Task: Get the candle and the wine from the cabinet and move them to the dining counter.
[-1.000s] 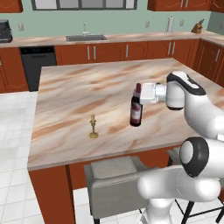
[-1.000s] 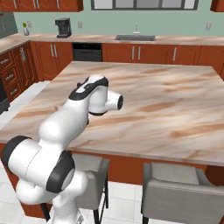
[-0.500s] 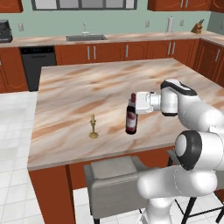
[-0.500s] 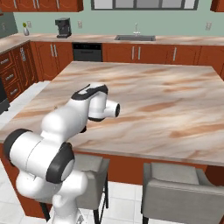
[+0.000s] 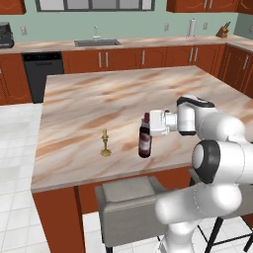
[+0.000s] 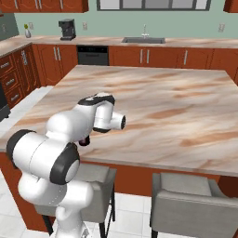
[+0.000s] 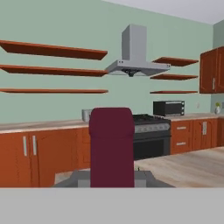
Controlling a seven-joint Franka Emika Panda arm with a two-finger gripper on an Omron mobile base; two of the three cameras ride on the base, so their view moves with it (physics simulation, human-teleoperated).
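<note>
The wine (image 5: 144, 142), a dark bottle with a maroon neck capsule, is held upright over the dining counter (image 5: 99, 101) near its front edge. I cannot tell whether its base touches the top. My gripper (image 5: 147, 122) reaches in from the right and is shut on the bottle's neck. The hand view has the maroon capsule (image 7: 112, 144) right in front of it. The candle (image 5: 105, 144), in its brass holder, stands on the counter a short way left of the bottle. The cabinet shelves (image 7: 52, 50) hang on the far green wall. In the right base view my arm hides all but the bottle's lower end.
A grey stool (image 5: 126, 205) is tucked under the counter's front edge below the bottle, and one more (image 6: 193, 200) shows to its right. Sink (image 5: 96, 43), range hood (image 7: 133, 57), stove and microwave (image 7: 168, 107) line the far walls. Bare marbled top (image 6: 176, 104) stretches behind and right of the arm.
My gripper has carried the wine down and a little left, toward the candle and the counter's front edge. The candle has not moved.
</note>
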